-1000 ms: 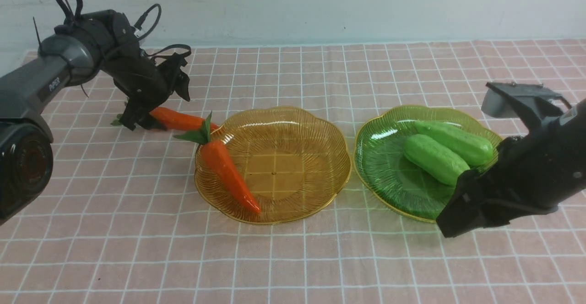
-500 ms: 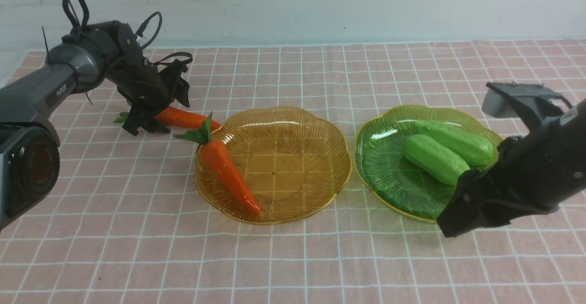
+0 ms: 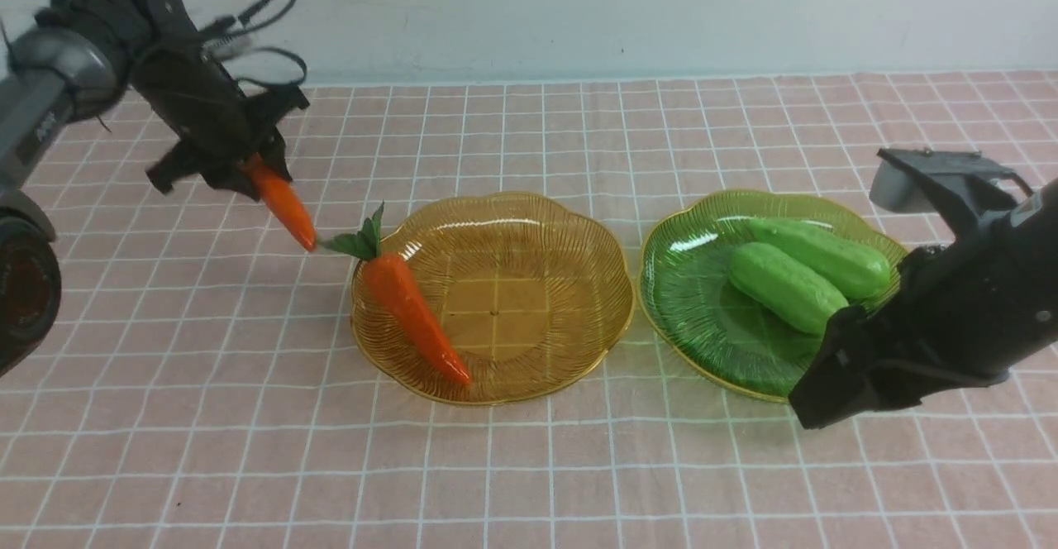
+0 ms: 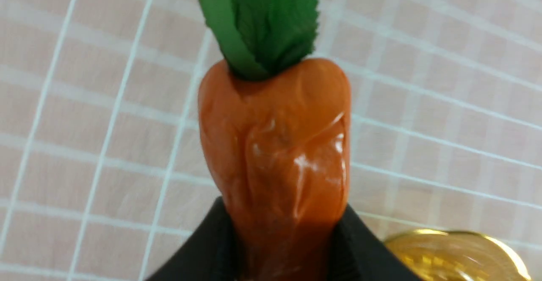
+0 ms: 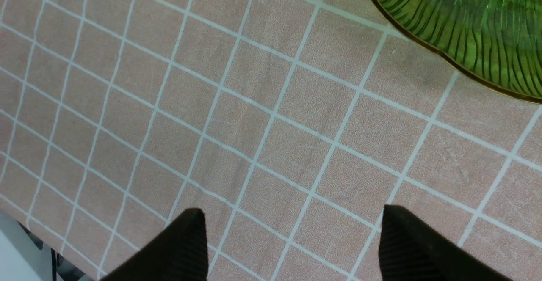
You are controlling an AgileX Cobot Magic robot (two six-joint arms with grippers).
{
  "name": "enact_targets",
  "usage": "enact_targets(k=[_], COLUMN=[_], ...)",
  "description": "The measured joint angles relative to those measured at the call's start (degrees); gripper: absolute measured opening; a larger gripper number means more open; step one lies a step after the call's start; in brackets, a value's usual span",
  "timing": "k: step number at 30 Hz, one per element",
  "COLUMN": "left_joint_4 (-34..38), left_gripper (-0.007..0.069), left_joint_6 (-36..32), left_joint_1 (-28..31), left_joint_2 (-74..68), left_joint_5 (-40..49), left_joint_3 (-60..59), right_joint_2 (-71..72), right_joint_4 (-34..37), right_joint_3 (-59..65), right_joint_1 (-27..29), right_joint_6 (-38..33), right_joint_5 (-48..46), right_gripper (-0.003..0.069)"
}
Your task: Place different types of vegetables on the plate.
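My left gripper (image 3: 240,170) is shut on an orange carrot (image 3: 283,200) and holds it in the air, tip down, left of the amber plate (image 3: 579,243). In the left wrist view the carrot (image 4: 279,154) sits between the black fingers (image 4: 211,247), its green top pointing away. A second carrot (image 3: 409,313) lies on the amber plate's left side, its leaves over the rim. Two light-green cucumbers (image 3: 785,286) (image 3: 826,255) lie on the green plate (image 3: 686,284). My right gripper (image 5: 292,238) is open and empty, low over the cloth by the green plate's front rim (image 5: 465,27).
A pink checked cloth (image 3: 529,466) covers the table. A pale wall (image 3: 579,11) runs along the back. The amber plate's rim (image 4: 457,251) shows beside the left fingers. The right arm (image 3: 950,317) stands over the green plate's front right edge.
My left gripper has lifted the carrot off the cloth and swung it up and leftward; the carrot now hangs tip down. The right arm has not moved.
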State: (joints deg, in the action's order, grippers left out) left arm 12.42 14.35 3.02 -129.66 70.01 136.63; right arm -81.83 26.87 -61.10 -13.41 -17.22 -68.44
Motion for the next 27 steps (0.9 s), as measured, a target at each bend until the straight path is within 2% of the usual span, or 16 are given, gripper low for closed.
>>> enact_targets(k=[4, 9, 12, 16, 22, 27], left_joint_4=[6.48, 13.72, 13.65, 8.31, 2.64, 1.62], left_gripper=[0.0203, 0.0203, 0.0205, 0.0239, 0.0307, 0.0421], left_joint_6=[-6.45, -7.35, -7.4, -7.4, -7.32, -5.49], left_joint_1=[-0.05, -2.36, -7.34, -14.79, -19.3, -20.82], left_joint_2=[3.76, 3.99, 3.99, 3.49, 3.16, 3.05], left_joint_5=[0.71, 1.42, 1.43, 1.43, 1.37, 1.37], left_joint_3=[1.95, -0.07, -5.34, -11.93, -16.6, -19.7], right_joint_2=[0.0, 0.0, 0.0, 0.06, 0.06, 0.32], right_joint_4=[0.04, -0.71, -2.78, -5.05, -5.6, -5.86], right_joint_3=[0.0, 0.0, -0.47, -1.95, -4.12, -4.35], right_joint_1=[0.0, 0.0, 0.0, 0.0, 0.0, 0.0], right_joint_6=[0.0, 0.0, 0.0, 0.0, 0.09, 1.44], right_joint_5=[-0.95, -1.64, -1.8, -1.93, -1.93, -1.99], right_gripper=[0.0493, 0.0463, 0.0378, 0.0232, 0.006, -0.0008])
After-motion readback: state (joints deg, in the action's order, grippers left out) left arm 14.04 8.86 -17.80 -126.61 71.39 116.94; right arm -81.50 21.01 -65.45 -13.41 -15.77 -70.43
